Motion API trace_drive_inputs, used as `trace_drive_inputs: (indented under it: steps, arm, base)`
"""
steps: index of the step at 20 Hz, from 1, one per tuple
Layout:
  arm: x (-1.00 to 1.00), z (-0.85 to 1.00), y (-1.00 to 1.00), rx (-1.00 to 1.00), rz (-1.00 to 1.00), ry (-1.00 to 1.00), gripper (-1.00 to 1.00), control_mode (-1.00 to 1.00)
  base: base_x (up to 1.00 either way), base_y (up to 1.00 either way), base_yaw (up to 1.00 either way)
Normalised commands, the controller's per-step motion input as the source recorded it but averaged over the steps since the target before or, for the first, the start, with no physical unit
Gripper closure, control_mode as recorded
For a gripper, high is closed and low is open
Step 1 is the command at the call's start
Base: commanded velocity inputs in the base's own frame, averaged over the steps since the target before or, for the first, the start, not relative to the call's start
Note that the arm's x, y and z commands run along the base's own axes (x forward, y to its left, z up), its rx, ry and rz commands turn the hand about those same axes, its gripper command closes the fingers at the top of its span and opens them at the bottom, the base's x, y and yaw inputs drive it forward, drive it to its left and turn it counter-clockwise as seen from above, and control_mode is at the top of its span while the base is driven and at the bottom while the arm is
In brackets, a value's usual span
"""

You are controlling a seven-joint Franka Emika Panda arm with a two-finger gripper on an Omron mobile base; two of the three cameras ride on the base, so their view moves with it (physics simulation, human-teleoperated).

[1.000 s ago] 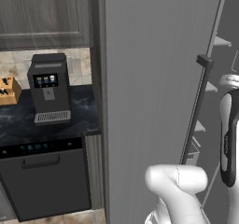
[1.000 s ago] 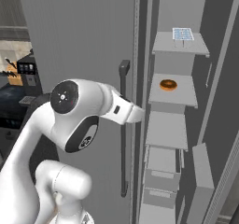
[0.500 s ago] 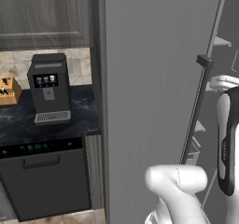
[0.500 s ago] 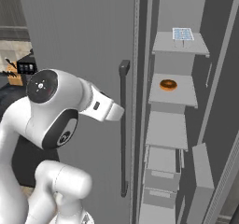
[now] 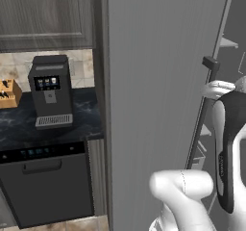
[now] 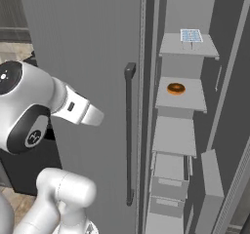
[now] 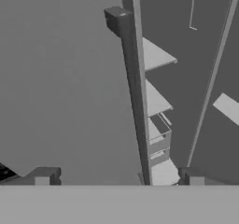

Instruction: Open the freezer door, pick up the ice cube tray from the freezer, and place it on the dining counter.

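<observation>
Your freezer door [image 6: 83, 57] stands open — the freezer [image 6: 183, 130] shows its shelves, so step one looks done. The ice cube tray [image 6: 191, 35] sits on the top shelf, above the one with the doughnut [image 6: 176, 88], untouched. Your gripper [image 7: 119, 175] has its jaws spread wide, holding nothing, near the door's handle [image 7: 133, 78] — reach, grab and carry to the dining counter all remain.

Your arm [image 6: 34, 111] is glossy white, built of rounded, bulbous links, with dark charcoal panels set into the joints. One round dark cap carries a small white dot, and the black inset below it bears a pale circular emblem, too small to read. In the hand view, two small dark square fingertips [image 7: 44, 176] show.
</observation>
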Motion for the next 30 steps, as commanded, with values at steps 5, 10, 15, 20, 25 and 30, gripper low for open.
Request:
trace_drive_inputs:
  steps: [5,10,15,20,25,30]
  arm:
    - [-0.06,0.02,0.37,0.0,0.07,0.13,-1.0,-1.0]
    - [-0.01,0.0,0.37,0.0,0.14,0.12,-1.0,-1.0]
    - [-0.1,0.0,0.47,-0.01,0.15,0.02,-1.0,-1.0]
    - [-0.07,-0.05,0.36,0.0,0.2,0.0,-1.0,-1.0]
    - [-0.1,-0.09,0.09,0.0,0.16,0.0,-1.0,-1.0]
    - [-0.14,-0.09,0.02,-0.02,0.1,-0.03,-1.0,-1.0]
  base:
    - [0.0,0.0,0.0]
    - [0.0,0.0,0.0]
    - [0.0,0.0,0.0]
    - [0.0,0.0,0.0]
    - [0.0,0.0,0.0]
    - [0.0,0.0,0.0]
